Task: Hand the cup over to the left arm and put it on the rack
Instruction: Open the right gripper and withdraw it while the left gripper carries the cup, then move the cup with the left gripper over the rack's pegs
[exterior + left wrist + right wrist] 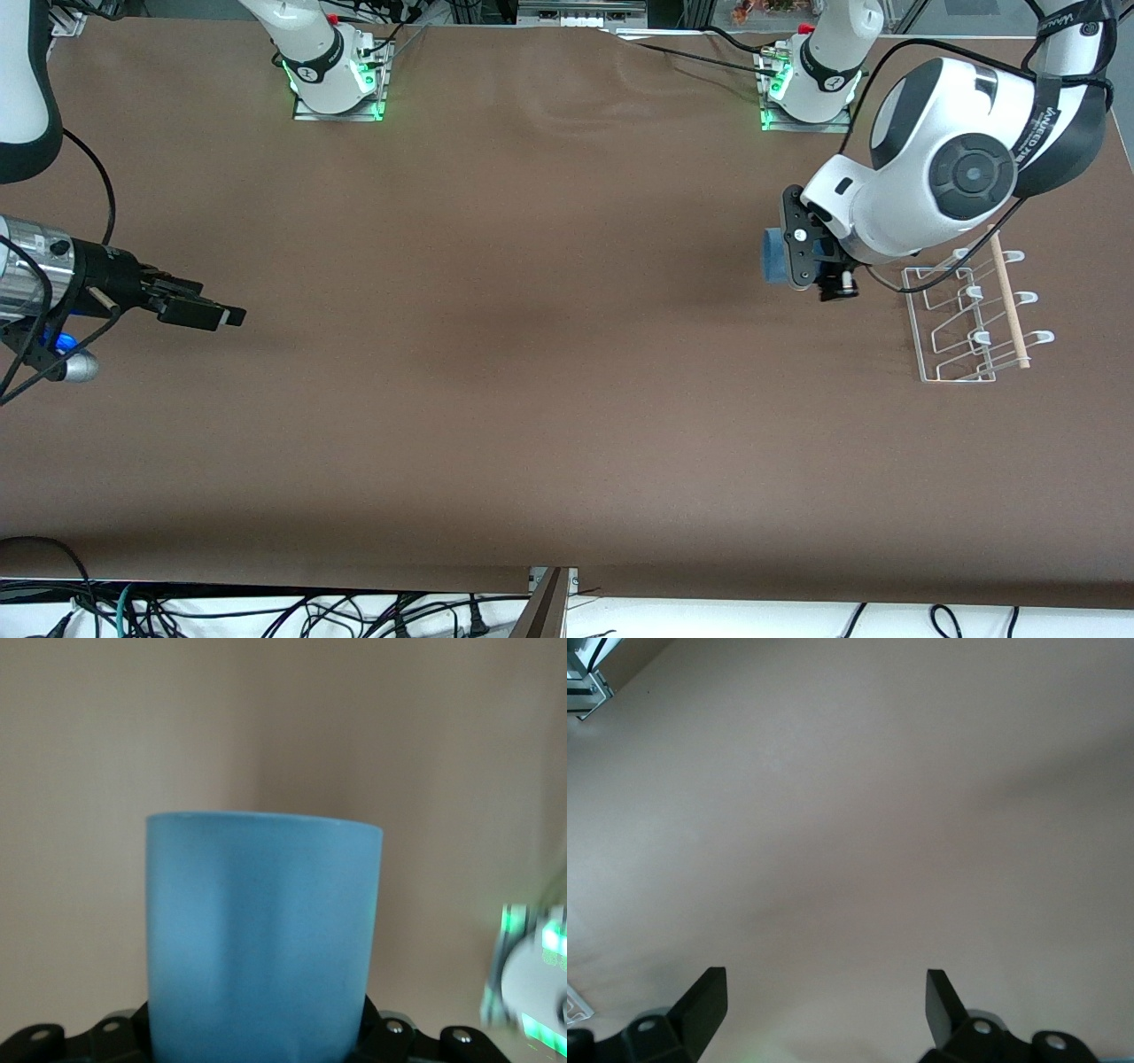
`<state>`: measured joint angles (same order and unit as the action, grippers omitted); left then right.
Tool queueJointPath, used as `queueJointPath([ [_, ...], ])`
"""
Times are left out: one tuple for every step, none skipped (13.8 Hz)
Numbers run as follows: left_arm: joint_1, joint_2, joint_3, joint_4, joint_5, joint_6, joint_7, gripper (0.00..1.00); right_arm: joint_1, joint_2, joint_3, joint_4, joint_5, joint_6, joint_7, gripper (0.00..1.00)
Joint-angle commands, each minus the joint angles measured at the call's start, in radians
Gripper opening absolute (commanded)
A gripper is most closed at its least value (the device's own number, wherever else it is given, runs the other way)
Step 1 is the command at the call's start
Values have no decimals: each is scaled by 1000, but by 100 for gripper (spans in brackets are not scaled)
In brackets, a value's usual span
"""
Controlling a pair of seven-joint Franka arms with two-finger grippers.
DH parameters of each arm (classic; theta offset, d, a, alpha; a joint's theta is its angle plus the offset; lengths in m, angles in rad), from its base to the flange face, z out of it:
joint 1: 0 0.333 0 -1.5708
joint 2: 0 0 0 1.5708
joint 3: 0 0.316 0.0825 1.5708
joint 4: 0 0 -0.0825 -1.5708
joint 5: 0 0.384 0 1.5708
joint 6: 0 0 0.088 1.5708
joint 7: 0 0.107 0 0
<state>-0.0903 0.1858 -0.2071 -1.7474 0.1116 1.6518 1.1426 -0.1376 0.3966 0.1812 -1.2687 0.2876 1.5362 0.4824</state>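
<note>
Holding the cup (779, 257) in my left gripper (796, 258), pinched between the fingers, I judge the handover as done. It hangs over the table just beside the rack (957, 372), not yet on a peg. My right gripper (232, 315) waits with fingers spread over its own end of the table, holding nothing. Placing on the rack is what remains.

A brown cloth-covered table (496, 372) stretched beneath me, creased in ripples near its top edge. Tangled black cables (266, 611) lay on the pale floor below the nearest edge. Green lights (335, 87) glowed on the metal base plates (341, 111).
</note>
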Motion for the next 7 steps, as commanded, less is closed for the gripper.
queueJointPath([
  [-9, 43, -6, 32, 230, -116, -98, 6, 6, -39, -8, -14, -31, -7, -25, 99],
  [-11, 55, -8, 32, 326, -160, -125, 6, 6, -83, -8, -68, -59, -4, -69, 99],
  [-11, 67, -8, 29, 420, -199, -135, 6, 7, -126, -8, -122, -97, 13, -123, 99],
  [-11, 89, -8, 29, 498, -237, -139, 6, 9, -178, -9, -193, -122, 31, -148, 99],
  [-11, 112, -6, 26, 576, -274, -141, 6, 9, -226, -9, -259, -140, 65, -171, 99],
  [-9, 124, -6, 23, 639, -308, -159, 7, 10, -273, -11, -321, -145, 105, -204, 99],
  [-8, 136, -5, 19, 684, -346, -209, 9, 12, -319, -25, -375, -148, 137, -232, 99],
])
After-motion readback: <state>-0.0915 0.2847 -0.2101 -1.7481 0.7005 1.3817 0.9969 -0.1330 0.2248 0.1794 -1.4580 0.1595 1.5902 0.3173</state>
